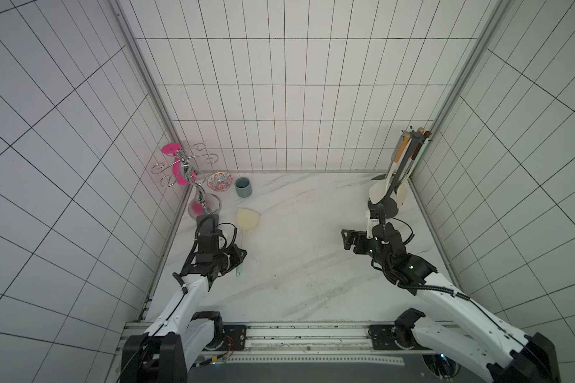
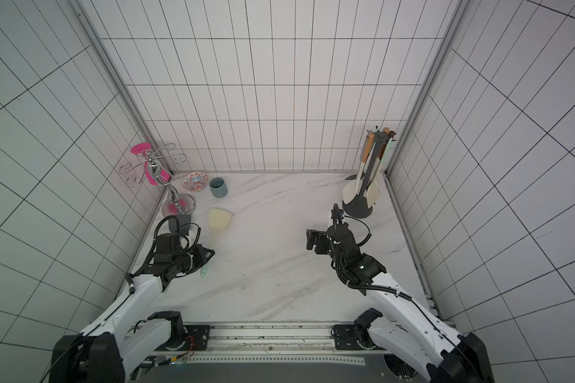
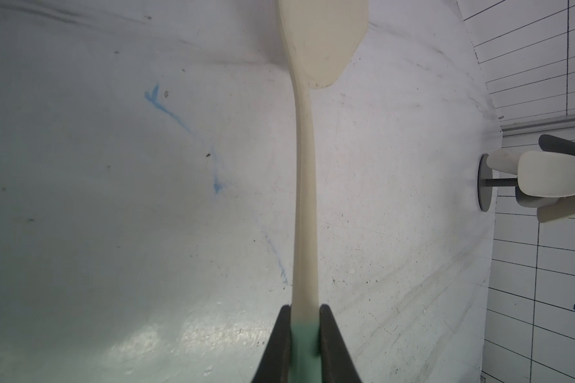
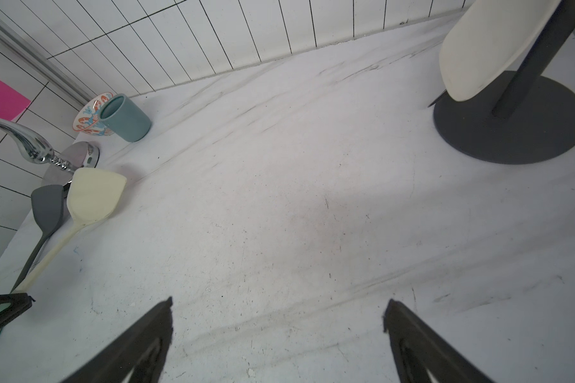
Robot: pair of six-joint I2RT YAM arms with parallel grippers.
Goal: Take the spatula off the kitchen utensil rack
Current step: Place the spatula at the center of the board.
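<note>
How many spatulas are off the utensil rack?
2: a cream spatula, its green handle clamped in the left end effector, and a grey spatula beside it, by the chrome stand's base. Others may be hidden.

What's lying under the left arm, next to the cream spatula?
A grey spatula lies on the table beside the cream spatula. In a top view only its head shows; the left arm covers its handle.

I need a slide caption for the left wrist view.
Left gripper shut on the cream spatula's green handle; kitchen utensil rack behind.
</note>
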